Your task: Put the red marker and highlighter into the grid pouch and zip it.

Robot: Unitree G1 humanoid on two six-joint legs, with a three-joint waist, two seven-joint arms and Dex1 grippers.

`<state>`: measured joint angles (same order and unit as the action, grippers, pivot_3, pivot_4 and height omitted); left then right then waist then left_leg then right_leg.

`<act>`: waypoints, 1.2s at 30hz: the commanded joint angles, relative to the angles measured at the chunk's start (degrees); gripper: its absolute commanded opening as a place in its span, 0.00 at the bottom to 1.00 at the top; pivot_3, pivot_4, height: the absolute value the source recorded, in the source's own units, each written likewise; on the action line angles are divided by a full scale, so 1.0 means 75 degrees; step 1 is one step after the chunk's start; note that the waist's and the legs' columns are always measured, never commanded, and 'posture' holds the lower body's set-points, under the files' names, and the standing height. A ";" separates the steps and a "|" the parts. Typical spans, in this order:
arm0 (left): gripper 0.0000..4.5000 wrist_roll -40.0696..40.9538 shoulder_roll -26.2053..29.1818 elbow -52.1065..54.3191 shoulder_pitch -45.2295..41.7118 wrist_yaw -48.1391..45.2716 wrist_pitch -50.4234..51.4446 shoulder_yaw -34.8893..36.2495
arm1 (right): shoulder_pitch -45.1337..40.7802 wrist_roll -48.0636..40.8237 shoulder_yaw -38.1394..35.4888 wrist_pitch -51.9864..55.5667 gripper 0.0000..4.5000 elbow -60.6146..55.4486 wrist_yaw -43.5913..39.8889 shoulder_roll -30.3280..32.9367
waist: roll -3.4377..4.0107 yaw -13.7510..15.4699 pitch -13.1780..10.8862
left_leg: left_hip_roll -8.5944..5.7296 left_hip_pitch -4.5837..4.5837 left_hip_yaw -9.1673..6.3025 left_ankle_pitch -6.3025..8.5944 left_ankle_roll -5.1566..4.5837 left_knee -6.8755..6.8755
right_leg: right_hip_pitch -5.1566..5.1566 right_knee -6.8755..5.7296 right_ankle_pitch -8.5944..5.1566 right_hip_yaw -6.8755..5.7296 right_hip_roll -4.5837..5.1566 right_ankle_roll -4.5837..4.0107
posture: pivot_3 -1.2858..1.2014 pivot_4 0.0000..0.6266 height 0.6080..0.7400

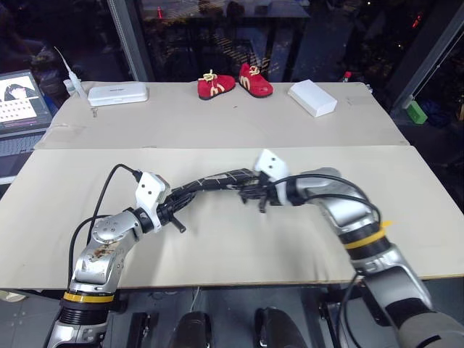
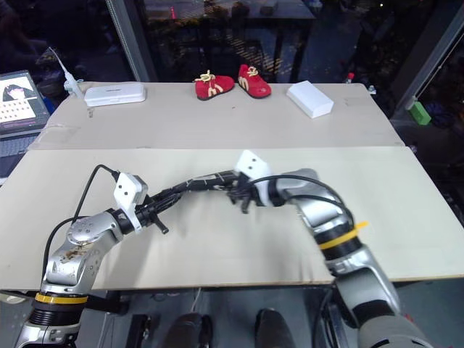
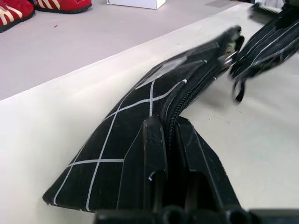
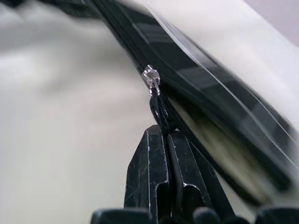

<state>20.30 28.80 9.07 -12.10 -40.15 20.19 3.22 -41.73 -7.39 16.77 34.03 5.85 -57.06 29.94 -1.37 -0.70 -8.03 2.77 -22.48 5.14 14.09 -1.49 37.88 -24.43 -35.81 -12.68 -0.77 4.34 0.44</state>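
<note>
Left gripper point(image 1: 176, 212), lower left of centre in the head view, is clamped on one end of the grid pouch point(image 1: 217, 180); in the left wrist view both fingers point(image 3: 154, 158) pinch the fabric right at the zipper line, tight together. Right gripper point(image 1: 262, 197), just right of centre, is clenched on the black pull cord point(image 4: 161, 112) at the pouch's other end; the right wrist view shows its fingers point(image 4: 149, 168) pressed together around the cord, with the silver zipper slider point(image 4: 151, 79) just beyond the tips. Pouch hangs stretched between the two grippers, lifted off the beige table point(image 1: 87, 188), bowed slightly, running from centre-left to centre of the frame. In the left wrist view the zipper teeth look closed along the stretch nearest the left fingers; can't tell for the far end. White label point(image 3: 163, 70) visible on the pouch side. Red marker and highlighter: can't tell where they are, possibly inside. Top of the frame, on the far table: pair of small red shoes point(image 1: 233, 83), white box point(image 1: 312, 98) to their right, flat white case point(image 1: 117, 93) to their left. Laptop point(image 1: 22, 101) at the upper left edge.
</note>
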 commanded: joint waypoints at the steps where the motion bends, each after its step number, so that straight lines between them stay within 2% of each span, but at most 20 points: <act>1: 0.00 -0.0005 0.0095 0.0175 0.0018 -0.0007 -0.0110 0.0136 | -0.0129 0.0005 -0.0453 -0.0413 0.01 0.0143 -0.0050 0.0328 | -0.0001 -0.0056 0.0000 | 0.0002 0.0003 0.0003 0.0000 0.0000 -0.0001 | -0.0001 -0.0002 0.0000 0.0005 -0.0004 0.0000 | 0.52 0.24 1.00; 14: 0.00 -0.0007 0.0188 0.0215 0.0051 -0.0090 -0.0086 0.0174 | -0.0639 0.0253 -0.0731 -0.1351 0.01 0.1737 0.0253 0.0421 | -0.0002 -0.0012 -0.0001 | 0.0002 0.0006 0.0008 0.0000 0.0000 -0.0002 | 0.0001 -0.0001 0.0000 0.0010 -0.0005 0.0001 | 0.52 0.24 1.00; 20: 0.00 -0.0005 0.0259 0.0147 0.0038 -0.0138 -0.0099 0.0217 | -0.0666 0.0288 -0.0762 -0.1544 0.01 0.1974 0.0124 0.0506 | -0.0002 -0.0009 -0.0001 | 0.0003 0.0005 0.0007 0.0000 -0.0001 -0.0003 | 0.0001 0.0000 0.0000 0.0010 -0.0004 0.0001 | 0.52 0.24 1.00; 23: 0.00 -0.0041 0.0246 0.0050 -0.0085 -0.0143 -0.0116 0.0169 | -0.0567 0.0114 -0.0850 -0.1697 0.01 0.1826 0.0301 0.0157 | -0.0002 -0.0013 -0.0001 | 0.0004 0.0005 0.0007 0.0000 -0.0001 -0.0003 | 0.0001 -0.0002 0.0000 0.0010 -0.0004 0.0001 | 0.52 0.24 1.00; 25: 0.00 -0.0051 0.0214 0.0044 -0.0127 -0.0123 -0.0113 0.0123 | -0.0610 -0.0013 -0.1003 -0.1511 0.14 0.1924 0.0447 -0.0028 | -0.0002 -0.0020 -0.0001 | 0.0004 0.0006 0.0008 0.0000 -0.0001 -0.0003 | 0.0001 -0.0003 0.0000 0.0011 -0.0005 0.0001 | 0.52 0.24 1.00; 26: 0.00 -0.0049 0.0204 0.0061 -0.0129 -0.0117 -0.0109 0.0108 | -0.0533 -0.0047 -0.0956 -0.1443 0.17 0.1788 0.0279 -0.0003 | -0.0002 -0.0016 -0.0001 | 0.0005 0.0007 0.0007 0.0000 -0.0001 -0.0003 | 0.0002 -0.0003 0.0000 0.0009 -0.0006 0.0001 | 0.52 0.24 1.00; 31: 0.00 -0.0059 0.0172 0.0060 -0.0157 -0.0137 -0.0150 0.0036 | -0.0176 -0.0319 -0.0949 -0.1146 0.55 0.1232 -0.0415 0.0214 | -0.0002 -0.0006 -0.0001 | 0.0005 0.0003 0.0005 0.0001 -0.0001 -0.0002 | 0.0001 0.0000 0.0000 0.0007 -0.0004 0.0001 | 0.52 0.24 1.00; 36: 0.00 -0.0138 0.0199 -0.0042 -0.0217 -0.0391 -0.0378 -0.0127 | 0.0334 -0.0628 -0.1176 -0.1150 0.55 0.0665 -0.1103 0.0876 | -0.0002 0.0059 -0.0002 | 0.0003 0.0003 0.0004 0.0001 -0.0001 -0.0002 | 0.0006 0.0003 0.0000 0.0004 0.0003 0.0002 | 0.52 0.24 1.00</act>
<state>19.48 29.88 8.02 -12.79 -42.17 19.09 2.57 -39.17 -10.40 10.37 25.33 13.83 -63.77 35.13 -1.38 -0.26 -8.04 2.78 -22.45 5.18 14.09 -1.50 37.86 -24.39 -35.77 -12.68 -0.73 4.36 0.45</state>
